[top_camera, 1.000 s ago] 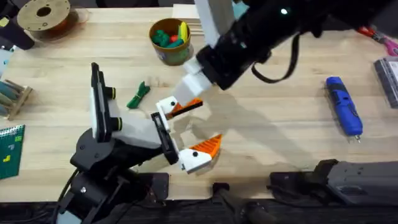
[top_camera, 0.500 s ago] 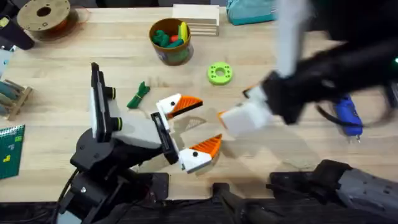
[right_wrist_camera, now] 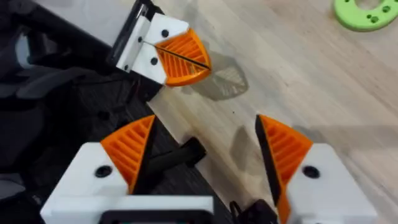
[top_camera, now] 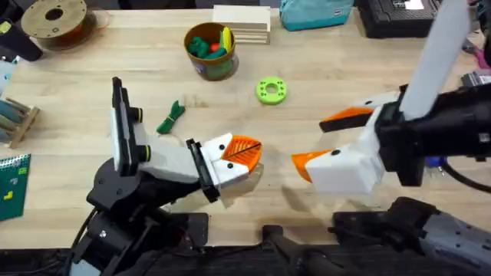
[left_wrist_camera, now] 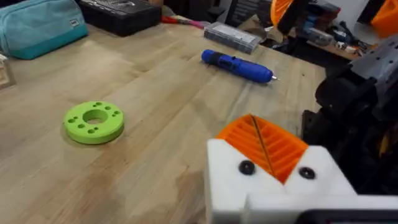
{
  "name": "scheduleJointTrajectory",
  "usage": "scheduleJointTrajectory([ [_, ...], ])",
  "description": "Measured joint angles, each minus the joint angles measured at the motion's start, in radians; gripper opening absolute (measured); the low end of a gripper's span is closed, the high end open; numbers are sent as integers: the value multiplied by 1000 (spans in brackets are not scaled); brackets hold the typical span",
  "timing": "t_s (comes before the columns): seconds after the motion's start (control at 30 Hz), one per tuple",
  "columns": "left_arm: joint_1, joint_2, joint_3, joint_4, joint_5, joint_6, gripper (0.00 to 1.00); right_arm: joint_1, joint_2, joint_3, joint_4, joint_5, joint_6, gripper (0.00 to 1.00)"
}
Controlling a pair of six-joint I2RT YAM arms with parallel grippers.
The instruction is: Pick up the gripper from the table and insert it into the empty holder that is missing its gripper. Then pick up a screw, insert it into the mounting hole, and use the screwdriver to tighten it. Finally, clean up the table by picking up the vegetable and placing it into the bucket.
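Observation:
My left gripper [top_camera: 242,152] is shut low over the table's front middle, its two orange-tipped white fingers pressed together with nothing between them [left_wrist_camera: 258,143] [right_wrist_camera: 183,57]. To its right my right gripper [top_camera: 311,139] hangs open and empty; both of its fingers [right_wrist_camera: 286,146] also carry orange tips. The dark-green vegetable [top_camera: 170,117] lies left of centre. At the back stands the bucket [top_camera: 209,50] with toy food inside. The blue screwdriver [left_wrist_camera: 236,64] lies at the right, largely hidden under my right arm in the overhead view. A loose gripper tip, a bare holder and a screw are out of view.
A lime-green ring [top_camera: 270,90] lies between the bucket and my right gripper. Along the back are a filament spool [top_camera: 55,19], wooden blocks [top_camera: 240,21], a teal pouch [top_camera: 314,11] and a black case [top_camera: 399,15]. A small wooden rack [top_camera: 15,119] stands at the left edge.
My right arm has swung from over the left gripper to the right front of the table, uncovering the green ring. The left gripper's fingers have shut together.

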Motion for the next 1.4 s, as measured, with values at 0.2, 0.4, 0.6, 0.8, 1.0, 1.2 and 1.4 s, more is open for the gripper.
scheduleJointTrajectory([
  [0.2, 0, 0, 0, 0, 0, 0, 5, -7, 30, -1, -3, -9, 26, 929],
  [0.4, 0, 0, 0, 0, -4, 29, 4, -144, 92, -1, -21, 32, 57, 929],
  [0.6, 0, 0, 0, 0, -4, 95, 4, -445, 171, -1, -19, 61, 4, 929],
  [0.8, 0, 0, 0, 0, -4, 116, 4, -798, 215, -1, 17, 231, -104, 929],
  [1.0, 0, 0, 0, 0, -5, 124, 4, -1169, 354, -1, 123, 360, -323, 929],
  [1.2, 0, 0, 0, 0, -5, 124, 4, -1300, 528, -1, 132, 345, -519, 931],
  [1.4, 0, 0, 0, 0, -4, 124, 4, -1307, 699, -1, 180, 334, -679, 931],
])
